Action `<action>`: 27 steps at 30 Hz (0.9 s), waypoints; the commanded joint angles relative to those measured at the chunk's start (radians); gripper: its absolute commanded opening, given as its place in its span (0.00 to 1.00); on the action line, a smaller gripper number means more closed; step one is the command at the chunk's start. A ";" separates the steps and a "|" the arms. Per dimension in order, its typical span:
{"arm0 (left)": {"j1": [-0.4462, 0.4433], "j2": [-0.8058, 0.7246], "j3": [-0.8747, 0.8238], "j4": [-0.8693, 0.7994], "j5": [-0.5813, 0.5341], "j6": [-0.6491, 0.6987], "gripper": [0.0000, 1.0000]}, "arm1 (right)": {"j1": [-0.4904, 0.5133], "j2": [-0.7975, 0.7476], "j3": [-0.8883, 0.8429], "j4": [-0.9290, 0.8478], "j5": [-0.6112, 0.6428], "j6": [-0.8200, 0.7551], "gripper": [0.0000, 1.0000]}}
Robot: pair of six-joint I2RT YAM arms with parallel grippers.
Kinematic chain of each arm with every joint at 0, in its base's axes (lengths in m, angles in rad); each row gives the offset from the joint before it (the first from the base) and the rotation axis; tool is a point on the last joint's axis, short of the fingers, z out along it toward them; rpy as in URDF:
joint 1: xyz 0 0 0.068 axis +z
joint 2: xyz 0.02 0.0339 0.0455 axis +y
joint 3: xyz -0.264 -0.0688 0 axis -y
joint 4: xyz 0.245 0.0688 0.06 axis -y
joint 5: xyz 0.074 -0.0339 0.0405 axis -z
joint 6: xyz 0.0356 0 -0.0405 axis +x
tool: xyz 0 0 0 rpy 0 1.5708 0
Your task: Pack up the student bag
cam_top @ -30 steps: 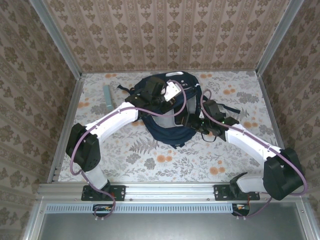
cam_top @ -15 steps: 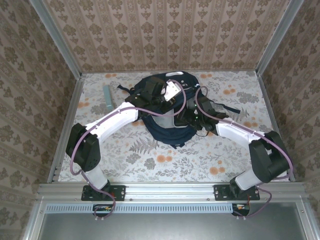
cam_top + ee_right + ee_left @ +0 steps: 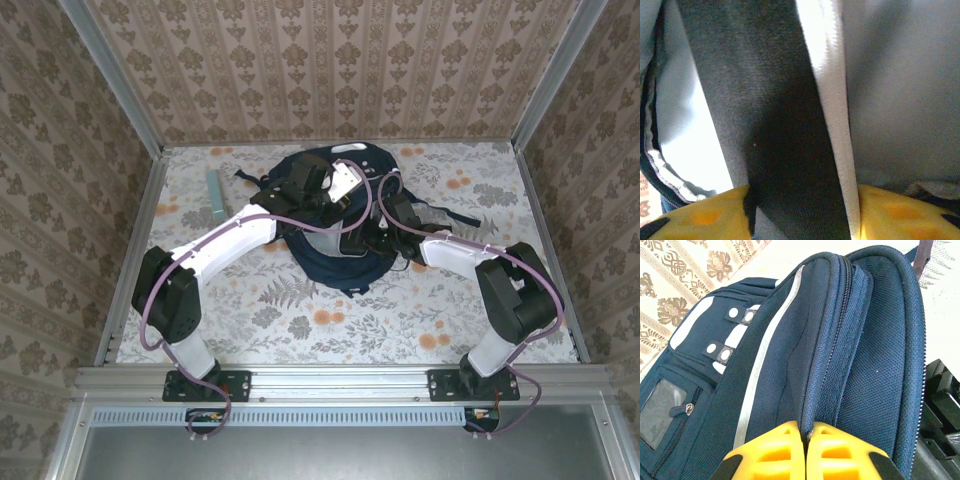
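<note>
The navy student bag lies at the middle back of the table, its top lifted. My left gripper hangs over it. Seen from the left wrist, that gripper is shut on the bag's piped rim beside the zipper. My right gripper reaches into the bag's right side. In the right wrist view a dark flat thing with a white edge spans the gap of this gripper and touches both yellow fingers. Grey bag lining lies behind it.
A teal flat stick lies at the back left of the flowered tabletop. A dark bag strap trails to the right. Patterned walls close in the back and both sides.
The right arm has swung left and its gripper has gone from beside the bag into the bag's right side, jaws narrowing. The left gripper has kept hold of the rim without moving.
</note>
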 commanded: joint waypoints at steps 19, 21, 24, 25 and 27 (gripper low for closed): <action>0.055 -0.118 -0.066 0.172 0.012 -0.171 0.00 | 0.055 0.135 0.065 0.329 -0.300 0.110 0.31; 0.070 -0.125 -0.074 0.178 0.039 -0.193 0.00 | 0.054 0.135 0.069 0.321 -0.284 0.105 0.40; 0.081 -0.128 -0.079 0.179 0.063 -0.209 0.00 | 0.054 0.090 0.052 0.286 -0.223 0.102 0.57; 0.084 -0.127 -0.077 0.178 0.069 -0.211 0.00 | 0.054 0.063 0.035 0.278 -0.194 0.099 0.57; 0.084 -0.129 -0.077 0.175 0.082 -0.211 0.00 | 0.053 0.006 0.010 0.235 -0.120 0.089 0.58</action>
